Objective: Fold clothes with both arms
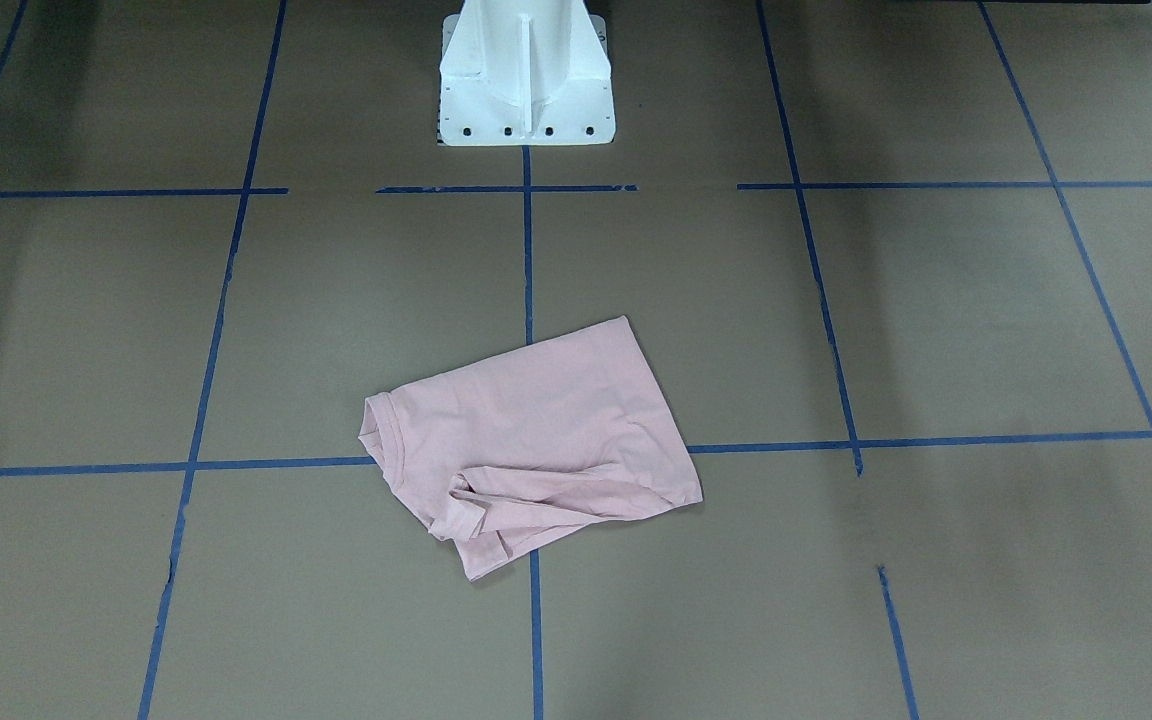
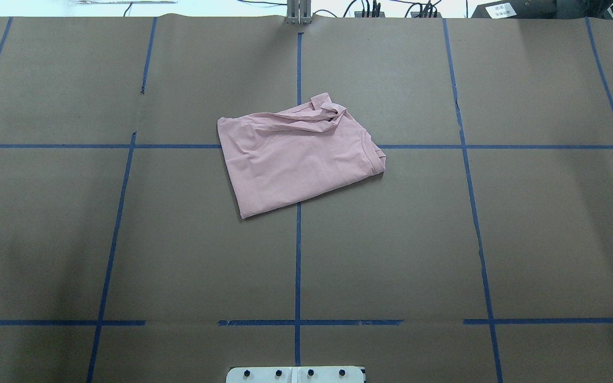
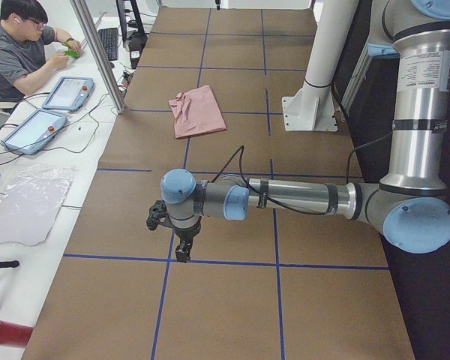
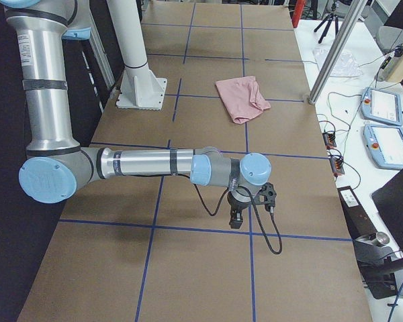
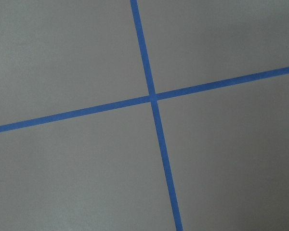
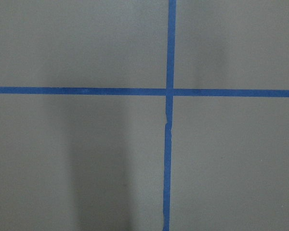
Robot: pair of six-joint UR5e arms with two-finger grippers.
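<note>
The pale pink T-shirt (image 1: 536, 440) lies folded into a rough rectangle mid-table, its print hidden. Its collar (image 2: 377, 157) points to the robot's right, and a bunched sleeve lies along its far edge. The shirt also shows in the overhead view (image 2: 296, 159) and both side views (image 3: 199, 111) (image 4: 240, 97). My left gripper (image 3: 181, 251) hangs fingers down over bare table far to the shirt's left. My right gripper (image 4: 236, 220) hangs likewise far to its right. I cannot tell whether either is open or shut. Both wrist views show only brown table and blue tape.
The white pedestal base (image 1: 526, 90) stands at the table's robot side. A seated operator (image 3: 19, 52), teach pendants (image 3: 67, 91) (image 4: 383, 107) and a metal post (image 3: 97, 52) are beyond the far edge. Blue tape lines grid the brown table (image 2: 125, 239).
</note>
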